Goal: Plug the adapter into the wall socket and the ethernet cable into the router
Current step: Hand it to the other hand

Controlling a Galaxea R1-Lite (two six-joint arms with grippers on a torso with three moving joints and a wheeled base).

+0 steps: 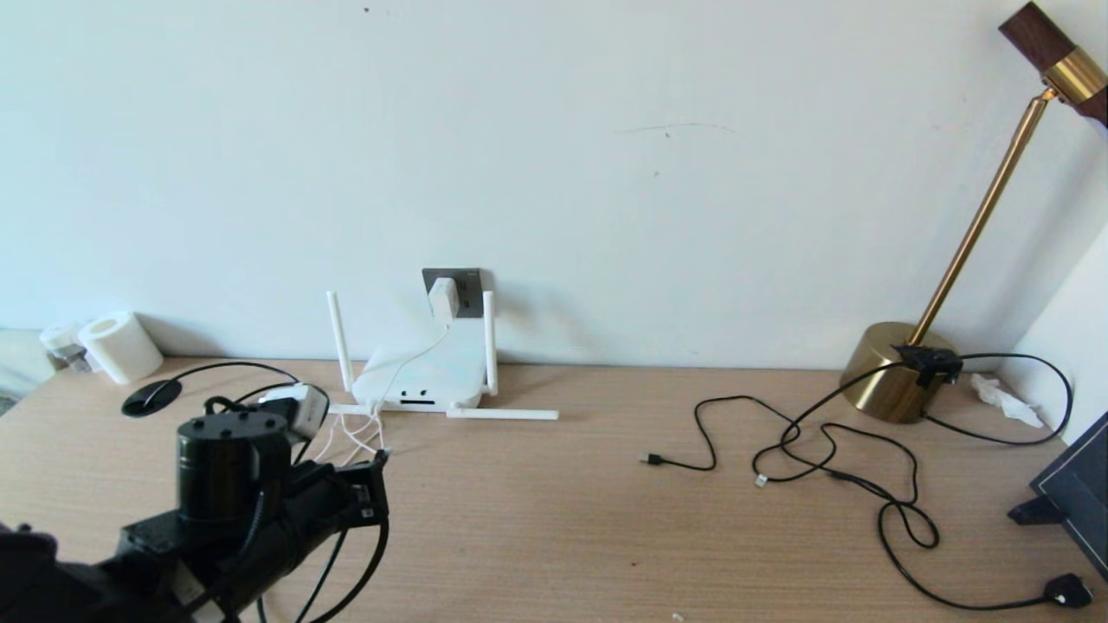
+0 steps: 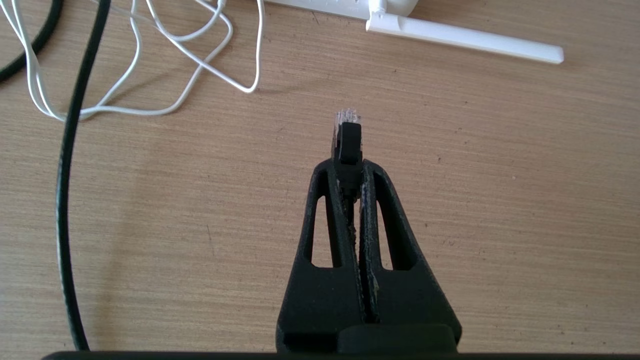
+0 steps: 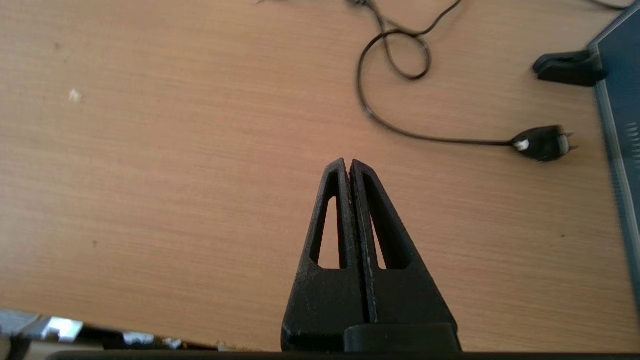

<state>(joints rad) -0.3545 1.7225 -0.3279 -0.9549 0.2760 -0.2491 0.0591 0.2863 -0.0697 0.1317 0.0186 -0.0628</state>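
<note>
The white adapter sits in the dark grey wall socket, and its thin white cord runs down over the router. The router lies flat against the wall with two antennas up and two lying on the table. My left gripper hovers over the table in front of the router's left side. In the left wrist view the left gripper is shut on the ethernet cable's black connector, whose clear tip points toward the router's antenna. My right gripper is shut on nothing, above bare table, out of the head view.
Loose loops of white cord and the thick black cable lie left of the left gripper. Thin black cables, a black mains plug, a brass lamp and a dark stand occupy the right. A paper roll stands far left.
</note>
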